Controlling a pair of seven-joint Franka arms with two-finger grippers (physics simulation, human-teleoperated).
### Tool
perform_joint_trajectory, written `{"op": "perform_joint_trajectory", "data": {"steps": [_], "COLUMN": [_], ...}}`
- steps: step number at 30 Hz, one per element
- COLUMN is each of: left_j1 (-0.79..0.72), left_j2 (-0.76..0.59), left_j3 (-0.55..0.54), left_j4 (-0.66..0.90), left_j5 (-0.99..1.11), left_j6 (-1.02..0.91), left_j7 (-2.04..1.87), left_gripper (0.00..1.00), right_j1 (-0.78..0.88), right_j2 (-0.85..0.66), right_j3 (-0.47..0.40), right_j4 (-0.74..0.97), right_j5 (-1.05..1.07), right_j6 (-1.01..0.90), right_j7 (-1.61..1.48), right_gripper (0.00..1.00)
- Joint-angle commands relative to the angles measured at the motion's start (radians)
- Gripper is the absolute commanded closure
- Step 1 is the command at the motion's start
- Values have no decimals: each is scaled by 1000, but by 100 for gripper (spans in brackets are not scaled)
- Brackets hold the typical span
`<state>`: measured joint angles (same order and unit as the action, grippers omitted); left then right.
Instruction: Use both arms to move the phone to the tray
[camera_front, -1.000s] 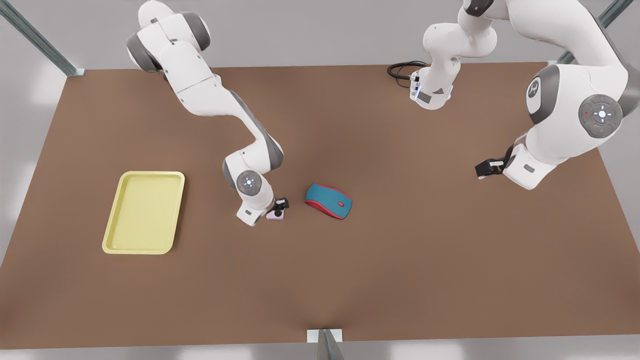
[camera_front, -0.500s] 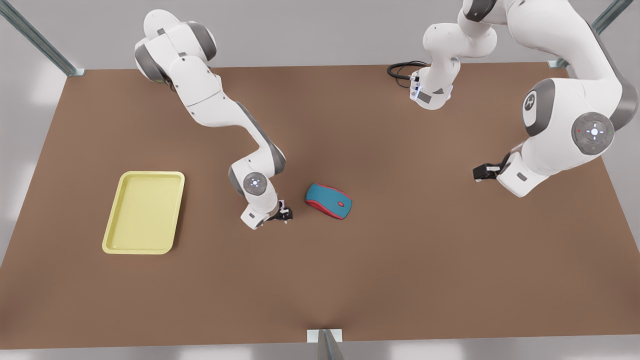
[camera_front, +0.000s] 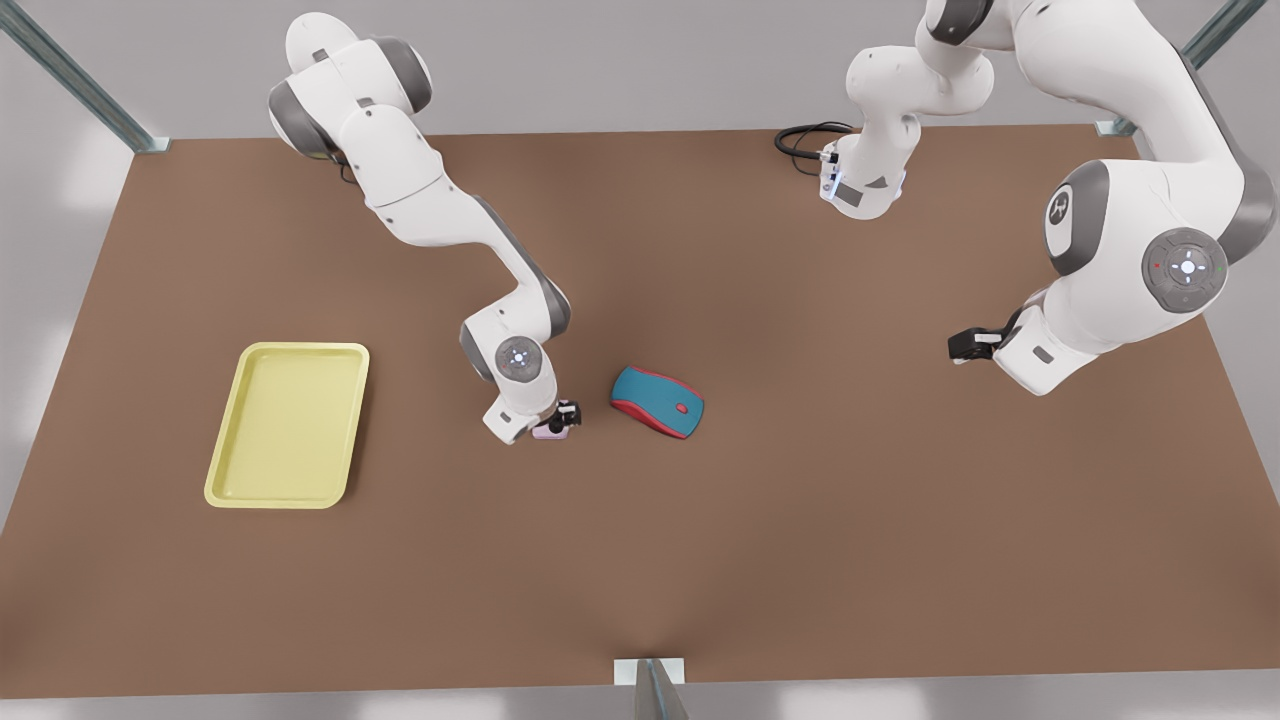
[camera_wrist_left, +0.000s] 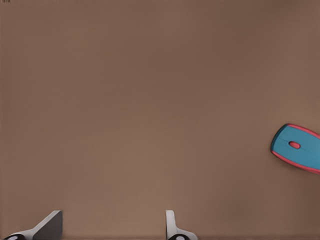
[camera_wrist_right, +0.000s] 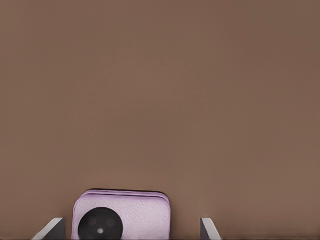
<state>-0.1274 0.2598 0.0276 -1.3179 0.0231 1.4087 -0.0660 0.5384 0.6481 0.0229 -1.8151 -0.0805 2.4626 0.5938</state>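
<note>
Phone (camera_front: 550, 431) lies flat on the brown surface (camera_front: 800, 520), at nine o'clock of the teal-and-red mouse (camera_front: 657, 401) and well to three o'clock of the yellow tray (camera_front: 288, 424). I read the right gripper (camera_front: 565, 418) low over it, jaws spread wide, the phone (camera_wrist_right: 121, 216) between the fingers (camera_wrist_right: 52, 228) with gaps either side. Left gripper (camera_front: 962, 346) waits far off at three o'clock, jaws open and empty.

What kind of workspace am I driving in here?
Likely a simulated bench cell: a bare brown table framed by metal posts, with the tray, phone and a mouse.
</note>
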Motion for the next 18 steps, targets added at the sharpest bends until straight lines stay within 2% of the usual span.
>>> {"op": "perform_joint_trajectory", "data": {"steps": [1, 18], "left_j1": [0, 2], "left_j2": [-1, 4], "left_j3": [0, 0], "left_j4": [0, 0], "left_j5": [1, 1], "left_j6": [1, 18], "left_j7": [26, 28], "left_gripper": [0, 0], "right_j1": [0, -8], "right_j2": [1, 8], "right_j3": [2, 12], "right_j4": [-1, -1], "right_j5": [2, 16], "right_j6": [6, 27], "right_j7": [92, 113], "right_gripper": [0, 0]}}
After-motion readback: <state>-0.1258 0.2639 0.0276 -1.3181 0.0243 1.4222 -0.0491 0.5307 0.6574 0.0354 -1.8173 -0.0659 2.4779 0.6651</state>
